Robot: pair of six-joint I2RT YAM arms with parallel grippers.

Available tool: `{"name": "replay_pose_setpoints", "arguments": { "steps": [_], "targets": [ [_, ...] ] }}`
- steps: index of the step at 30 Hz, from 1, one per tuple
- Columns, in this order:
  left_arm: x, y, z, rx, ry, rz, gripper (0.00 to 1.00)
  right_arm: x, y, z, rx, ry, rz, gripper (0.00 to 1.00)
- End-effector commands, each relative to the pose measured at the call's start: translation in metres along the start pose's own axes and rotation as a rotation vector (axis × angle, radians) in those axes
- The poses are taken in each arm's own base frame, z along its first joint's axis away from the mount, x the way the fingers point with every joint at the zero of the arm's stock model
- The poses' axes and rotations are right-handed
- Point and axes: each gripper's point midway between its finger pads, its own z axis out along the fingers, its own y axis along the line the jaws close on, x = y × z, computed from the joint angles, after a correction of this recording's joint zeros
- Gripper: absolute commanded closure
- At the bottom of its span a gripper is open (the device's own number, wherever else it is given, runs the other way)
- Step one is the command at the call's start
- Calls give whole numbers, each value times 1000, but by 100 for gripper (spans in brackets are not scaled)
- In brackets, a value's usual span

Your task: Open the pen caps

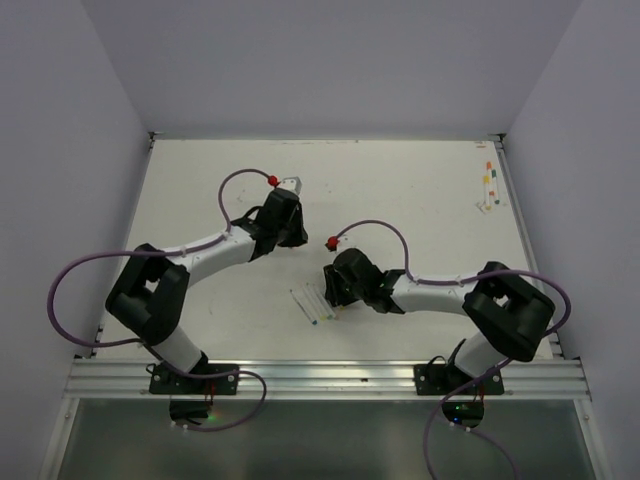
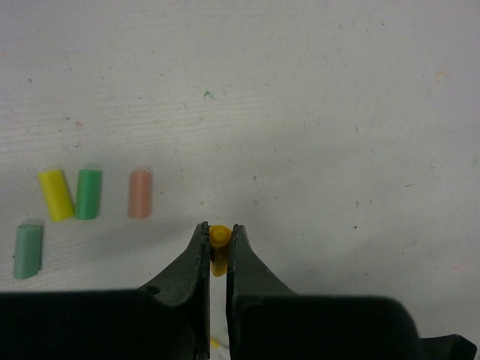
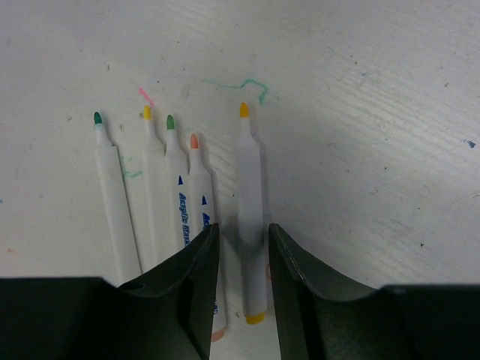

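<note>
- The right arm bends low near the front. The right gripper (image 3: 244,227) points down, its fingers a little apart, one on each side of a yellow-tipped pen (image 3: 251,202) lying flat.
- Four bare pens (image 3: 161,195) lie just beside it.
- Further back, the left arm reaches out. The left gripper (image 2: 218,236) pinches a yellow cap (image 2: 219,241) tight.
- Four loose caps (image 2: 88,193) lie on the table (image 2: 337,112) nearby.
- A few more pens (image 1: 488,188) lie by the far right edge.
</note>
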Motion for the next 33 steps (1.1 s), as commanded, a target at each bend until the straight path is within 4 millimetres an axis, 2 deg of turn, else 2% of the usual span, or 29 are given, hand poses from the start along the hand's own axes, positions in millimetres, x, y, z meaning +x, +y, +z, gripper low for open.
{"name": "replay_pose_setpoints", "arguments": {
  "steps": [1,4,8,12,14,18,23,25,27,28,29,30,31,32,33],
  "targets": [
    [-18,0,5,-36,-46,40,100,32,-12,-3,29,86,4,63],
    [-14,2,12,-54,-32,52,100,30,-13,-7,27,71,12,62],
    [-13,3,20,-71,-23,68,100,17,-13,-22,38,42,21,59],
    [-15,6,27,-108,-24,85,100,-17,0,-51,-12,-60,45,53],
    [-12,11,33,-133,-8,98,100,-27,2,-63,-23,-83,59,51],
    [-13,14,40,-161,1,110,100,-51,-7,-90,-5,-139,101,49],
    [-7,22,46,-200,14,113,100,-66,-29,-110,53,-159,160,42],
    [-5,23,48,-199,14,116,99,-76,-44,-116,96,-141,192,41],
    [-5,24,49,-203,16,115,98,-87,-68,-120,181,-139,230,37],
    [-4,25,50,-205,19,116,97,-84,-80,-123,232,-104,242,34],
    [-5,24,50,-203,16,117,96,-101,-86,-128,261,-114,241,31],
    [-4,24,50,-201,17,118,92,-111,-108,-133,341,-135,266,25],
    [-5,24,49,-203,13,118,90,-126,-115,-145,379,-157,279,22],
    [-6,24,49,-204,11,118,88,-133,-126,-148,421,-164,275,19],
    [-5,25,49,-210,9,120,82,-143,-145,-156,486,-198,297,13]
  ]
}}
